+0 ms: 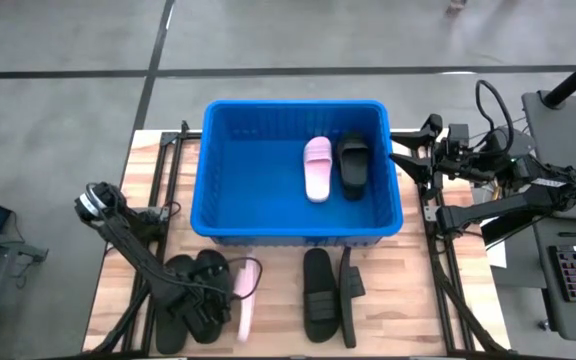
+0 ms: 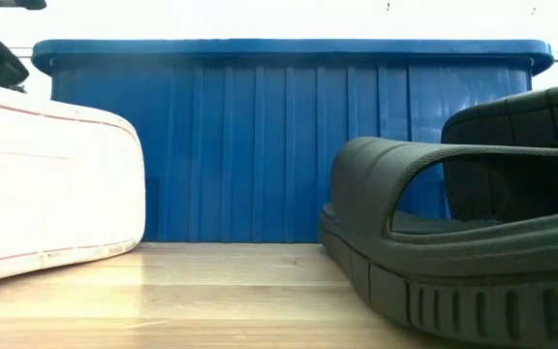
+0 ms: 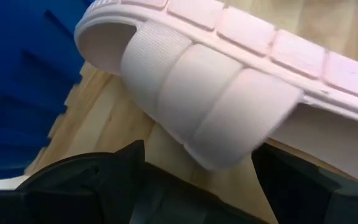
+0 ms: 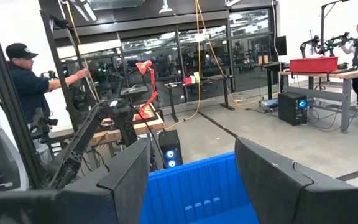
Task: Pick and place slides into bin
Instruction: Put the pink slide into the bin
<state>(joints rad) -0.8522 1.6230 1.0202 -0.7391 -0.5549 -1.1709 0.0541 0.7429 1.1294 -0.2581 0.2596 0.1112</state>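
Your left gripper (image 1: pixel 236 300) is down at the near-left part of the surface (image 1: pixel 278 300), its fingers (image 3: pixel 92 180) standing apart just beside a pink slide (image 1: pixel 245 297) that lies on its edge there, strap facing the wrist camera; whether the fingers touch it you cannot tell; two black slides (image 1: pixel 190 290) lie just beside it on the left, under the arm; a second black pair (image 1: pixel 328 293) lies well apart to the right, in front of the bin (image 1: pixel 301 232), one flat and one tipped on its side; the blue bin sits at the middle of the surface, toward the far edge, and holds one pink slide (image 1: pixel 317 168) and one black slide (image 1: pixel 354 163) side by side in its right half; your right gripper (image 1: pixel 400 160) waits just beyond the bin's right rim, clear of everything, its fingers (image 4: pixel 278 180) spread and empty, with a corner of the bin showing between them; from table height the pink sole fills the left and a black slide the right, the bin wall behind both; in the room beyond, a person in a dark cap (image 4: pixel 23 81) stands by a rack.
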